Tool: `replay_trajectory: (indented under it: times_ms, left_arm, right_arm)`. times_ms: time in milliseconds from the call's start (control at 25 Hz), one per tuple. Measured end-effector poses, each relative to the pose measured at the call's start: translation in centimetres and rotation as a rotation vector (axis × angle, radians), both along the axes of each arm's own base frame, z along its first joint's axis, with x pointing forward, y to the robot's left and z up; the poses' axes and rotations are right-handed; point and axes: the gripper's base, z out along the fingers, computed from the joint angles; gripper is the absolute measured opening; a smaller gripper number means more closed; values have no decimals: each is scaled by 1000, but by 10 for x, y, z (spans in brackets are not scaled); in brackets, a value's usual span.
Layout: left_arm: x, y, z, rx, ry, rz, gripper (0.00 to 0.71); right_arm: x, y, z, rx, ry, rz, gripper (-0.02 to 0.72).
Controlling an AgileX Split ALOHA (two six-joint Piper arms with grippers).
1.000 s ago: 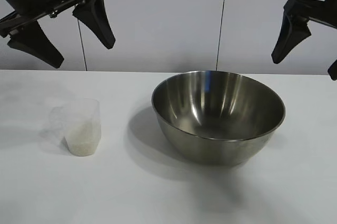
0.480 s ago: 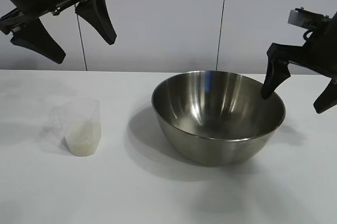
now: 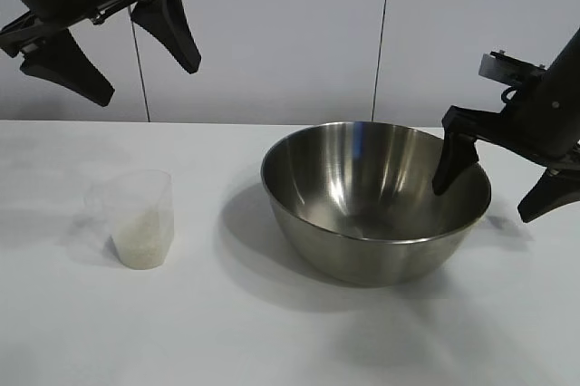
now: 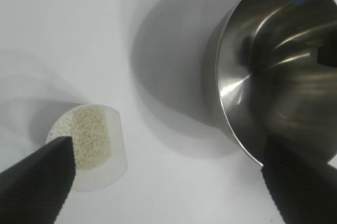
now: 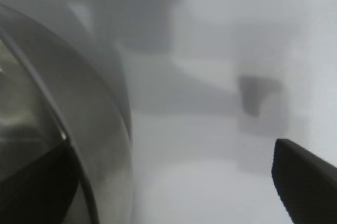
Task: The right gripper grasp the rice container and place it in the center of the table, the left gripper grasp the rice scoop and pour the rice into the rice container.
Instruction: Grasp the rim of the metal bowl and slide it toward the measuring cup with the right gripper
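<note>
Right gripper [image 3: 494,185] fingers spread, straddling the right rim of the rice container [image 3: 375,200], which sits right of table [image 3: 227,332] centre: seat deeper before clamping, slide gently; left gripper [image 3: 109,46] open, high above rice scoop [image 3: 138,218].

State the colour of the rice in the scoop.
White to pale cream; the rice shows best in the left wrist view.

Pale panelled wall [image 3: 272,33] with dark vertical seams [image 3: 381,37] behind
</note>
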Motion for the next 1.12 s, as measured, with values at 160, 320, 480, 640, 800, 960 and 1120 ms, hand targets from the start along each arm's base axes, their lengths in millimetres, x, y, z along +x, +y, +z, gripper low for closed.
replay_trajectory:
  times_ms: [160, 320, 480, 640, 800, 960, 1120]
  left_arm:
    - [-1, 0, 0, 2, 12, -6, 694]
    - [-1, 0, 0, 2, 13, -6, 694]
    - [-1, 0, 0, 2, 13, -6, 694]
    - [-1, 0, 0, 2, 13, -6, 694]
    - [-1, 0, 0, 2, 13, -6, 694]
    - [-1, 0, 0, 2, 13, -6, 694]
    - [-1, 0, 0, 2, 13, -6, 694]
  right_arm:
    - [-1, 11, -4, 2, 11, 22, 626]
    - [-1, 11, -4, 5, 14, 9, 433]
    - [-2, 12, -4, 9, 22, 1, 218]
    - [-3, 12, -4, 15, 44, -3, 46]
    - [-2, 13, 1, 14, 70, 31, 20]
    - [8, 16, 19, 30, 59, 57, 19]
    - [16, 18, 35, 32, 50, 88, 19]
